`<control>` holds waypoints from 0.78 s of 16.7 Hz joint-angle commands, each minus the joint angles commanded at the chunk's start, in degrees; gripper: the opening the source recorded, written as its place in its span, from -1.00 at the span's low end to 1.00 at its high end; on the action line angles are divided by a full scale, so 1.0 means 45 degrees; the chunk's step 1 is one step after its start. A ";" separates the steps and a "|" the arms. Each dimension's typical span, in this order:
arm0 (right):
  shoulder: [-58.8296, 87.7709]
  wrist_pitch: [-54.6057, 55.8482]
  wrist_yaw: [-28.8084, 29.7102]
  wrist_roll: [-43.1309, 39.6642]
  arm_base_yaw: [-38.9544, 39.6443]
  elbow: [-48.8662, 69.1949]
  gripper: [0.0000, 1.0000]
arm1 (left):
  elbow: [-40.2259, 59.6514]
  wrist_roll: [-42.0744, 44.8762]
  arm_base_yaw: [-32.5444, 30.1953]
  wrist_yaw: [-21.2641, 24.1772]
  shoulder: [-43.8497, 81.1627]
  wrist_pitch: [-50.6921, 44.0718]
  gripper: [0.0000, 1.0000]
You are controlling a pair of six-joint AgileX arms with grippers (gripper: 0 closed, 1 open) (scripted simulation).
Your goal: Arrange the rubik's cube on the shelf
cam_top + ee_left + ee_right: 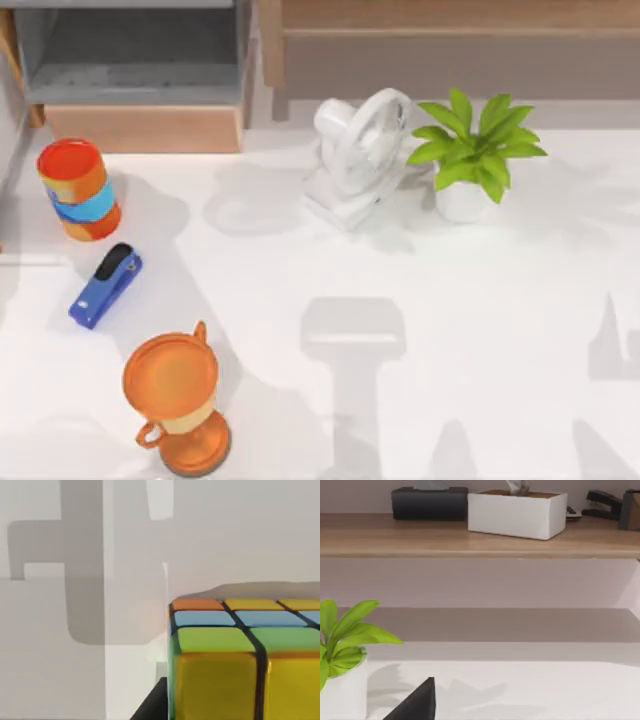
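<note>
Close-up, rubik's cube [245, 660] by left wrist camera; jaws' state unclear.

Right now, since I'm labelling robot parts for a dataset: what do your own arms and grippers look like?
There is little to go on. The left wrist view gives a plain matte black wedge with straight edges, part of the left gripper. The right wrist view gives a similar black, pointed, flat-faced piece of the right gripper. I see no cables or markings on either piece.
</note>
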 joint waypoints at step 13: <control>0.0000 0.0000 0.0000 0.0000 0.0000 0.0000 1.00 | -0.0038 -0.1457 0.0585 0.1355 -0.0210 -0.1182 -1.00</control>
